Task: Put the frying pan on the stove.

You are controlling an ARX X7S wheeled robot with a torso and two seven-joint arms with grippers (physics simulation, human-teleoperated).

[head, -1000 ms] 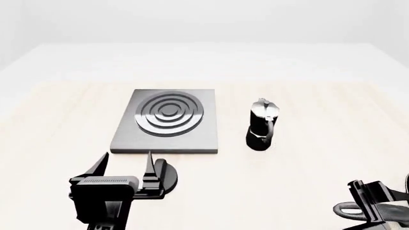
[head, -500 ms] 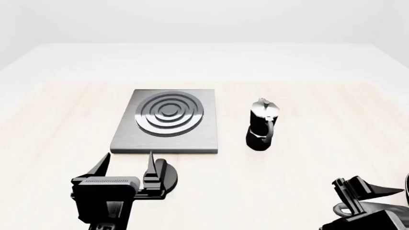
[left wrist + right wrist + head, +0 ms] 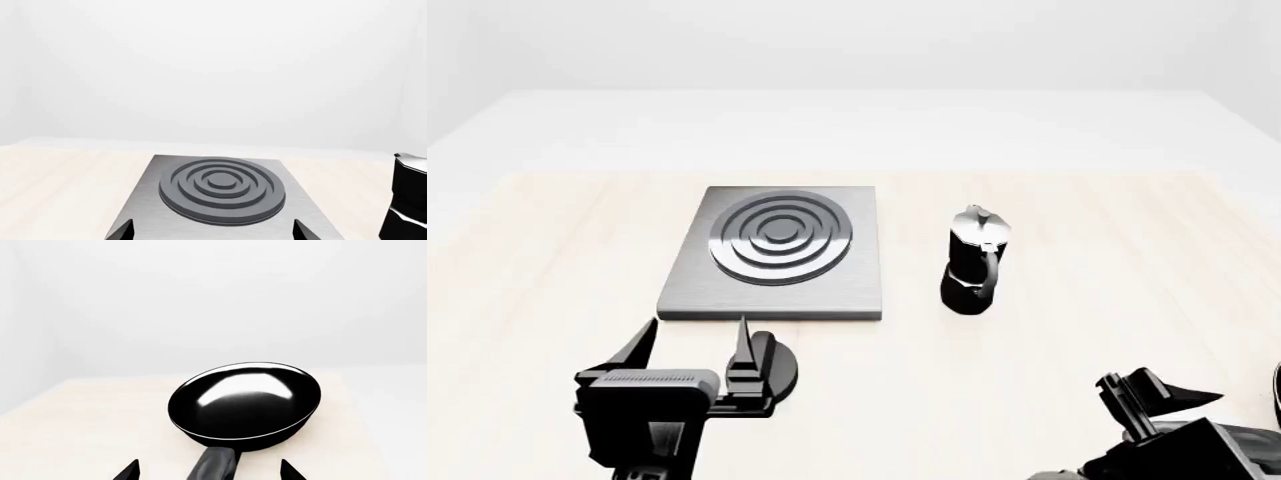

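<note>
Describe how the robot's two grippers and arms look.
Both are matte black. The left gripper has two slim pointed fingers on a boxy block with a ribbed grey strip along its top edge. The right gripper has similar wedge-shaped black fingers on a dark angular body. No cables or markings show.

We see a pale wooden table (image 3: 547, 270) with faint lengthwise grain, filling the lower part of the head view and running off its left and right edges. Beyond its far edge we see a lighter, near-white floor (image 3: 854, 125), flat and unmarked. Behind that rises a plain white wall (image 3: 854, 40), with a soft corner where it meets a side wall (image 3: 461, 50) at the left. We find the same white walls in both wrist views, smooth and bare. The light is even and diffuse; shadows on the table are faint and soft-edged. We cannot tell where the light comes from.
</note>
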